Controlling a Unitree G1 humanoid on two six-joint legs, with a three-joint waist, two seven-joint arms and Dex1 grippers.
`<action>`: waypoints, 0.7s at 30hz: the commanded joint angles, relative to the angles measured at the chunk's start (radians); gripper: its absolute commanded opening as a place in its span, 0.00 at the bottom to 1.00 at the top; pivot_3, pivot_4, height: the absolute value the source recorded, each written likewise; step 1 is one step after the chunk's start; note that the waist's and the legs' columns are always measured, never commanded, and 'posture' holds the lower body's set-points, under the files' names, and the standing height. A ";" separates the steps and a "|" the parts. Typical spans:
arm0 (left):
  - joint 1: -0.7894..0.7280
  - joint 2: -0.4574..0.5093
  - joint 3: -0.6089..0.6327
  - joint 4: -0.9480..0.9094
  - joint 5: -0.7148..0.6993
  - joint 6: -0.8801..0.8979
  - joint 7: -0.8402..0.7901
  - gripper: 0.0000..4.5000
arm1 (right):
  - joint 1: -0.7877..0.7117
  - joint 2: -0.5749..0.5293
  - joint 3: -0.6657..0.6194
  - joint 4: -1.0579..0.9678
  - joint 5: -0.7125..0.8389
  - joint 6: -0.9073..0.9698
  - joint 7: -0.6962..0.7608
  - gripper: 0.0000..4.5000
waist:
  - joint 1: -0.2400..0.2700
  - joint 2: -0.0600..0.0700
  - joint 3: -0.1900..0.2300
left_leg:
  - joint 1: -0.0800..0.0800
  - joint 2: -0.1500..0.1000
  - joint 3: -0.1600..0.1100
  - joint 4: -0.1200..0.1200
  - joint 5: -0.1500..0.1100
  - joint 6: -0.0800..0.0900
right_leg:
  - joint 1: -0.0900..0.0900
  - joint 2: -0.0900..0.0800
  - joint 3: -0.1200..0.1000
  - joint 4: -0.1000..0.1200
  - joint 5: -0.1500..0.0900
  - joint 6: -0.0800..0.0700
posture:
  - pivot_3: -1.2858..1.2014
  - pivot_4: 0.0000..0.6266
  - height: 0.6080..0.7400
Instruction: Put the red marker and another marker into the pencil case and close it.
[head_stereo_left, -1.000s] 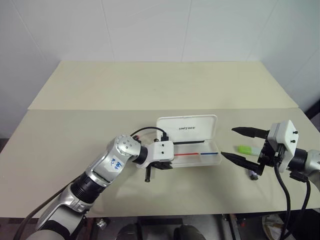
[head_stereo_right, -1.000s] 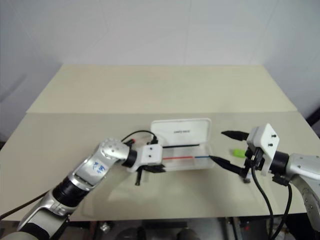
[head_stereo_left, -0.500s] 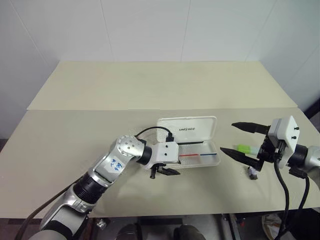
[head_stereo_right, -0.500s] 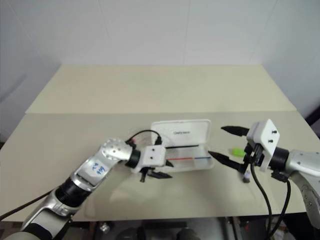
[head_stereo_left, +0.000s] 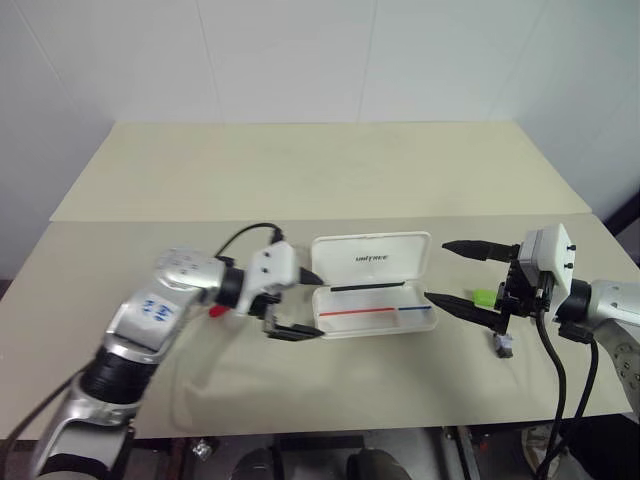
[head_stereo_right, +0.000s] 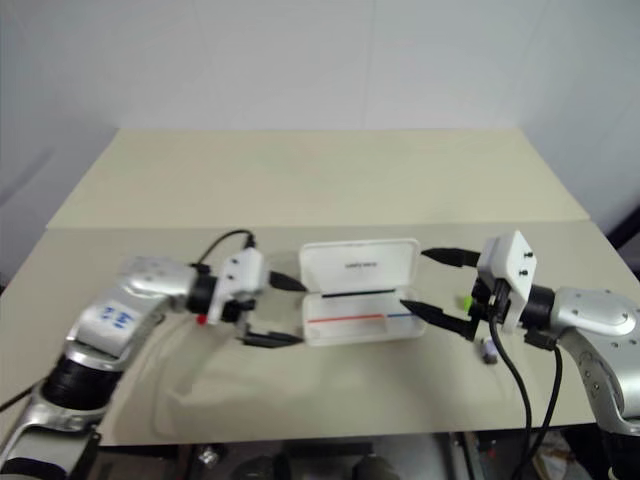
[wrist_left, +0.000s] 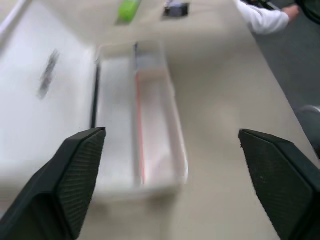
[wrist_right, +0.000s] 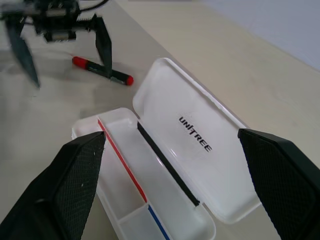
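Small dark grey block (head_stereo_left: 504, 346) sits nearest the desk's (head_stereo_left: 300, 180) front edge, toward the right side. The head views show it just in front of the right gripper (head_stereo_left: 452, 272); the left wrist view picks it up (wrist_left: 176, 9) beside the green marker (wrist_left: 128, 9).

Left gripper (head_stereo_left: 300, 304): jaws wide apart, nothing between them, hovering off the left end of the pencil case (head_stereo_left: 372, 282). Left wrist view looks down the length of the open tray, with the black strip and the red stripe running along it; it is blurred, so the lid lettering can't be read there.

Red marker (wrist_right: 102, 71) lies on the desk, outside the case, off its left end. In the left eye view only a red tip (head_stereo_left: 214, 311) shows behind the left wrist. The right wrist view gives the full length: black barrel, red at both ends, flat on the desk under the left gripper's fingers (wrist_right: 102, 42); contact can't be judged.

Right gripper: jaws wide apart, empty, pointing at the right end of the case, one finger above and one level with the tray. The green marker (head_stereo_left: 485, 296) lies on the desk just behind its fingers, outside the case, near the right end.

Pencil case is open at mid-desk, lid laid back toward the far edge, UNITREE legible in the right wrist view. The tray holds no marker.
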 joint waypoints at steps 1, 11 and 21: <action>0.020 0.045 0.087 -0.044 -0.045 0.071 0.048 0.99 | -0.051 0.012 0.026 0.002 0.005 -0.028 0.027 1.00 | 0.001 0.000 0.000 | 0.000 0.000 0.000 0.000 0.000 0.000 | 0.000 0.000 0.000 0.000 0.000 0.000 | 0.52 0.24 1.00; 0.011 0.148 0.029 0.143 0.141 0.131 0.253 0.99 | -0.157 0.036 0.082 0.022 0.009 -0.023 0.053 1.00 | 0.010 0.000 0.000 | -0.001 -0.001 0.001 0.000 -0.001 0.000 | -0.001 -0.001 -0.001 0.000 0.000 -0.001 | 0.52 0.24 1.00; 0.059 0.088 -0.057 0.278 0.185 -0.002 0.247 0.99 | -0.147 0.021 0.064 -0.061 0.051 0.028 0.046 1.00 | 0.011 0.000 0.000 | -0.003 0.002 0.006 -0.001 -0.002 -0.002 | -0.009 -0.002 -0.001 0.003 -0.001 -0.002 | 0.52 0.24 1.00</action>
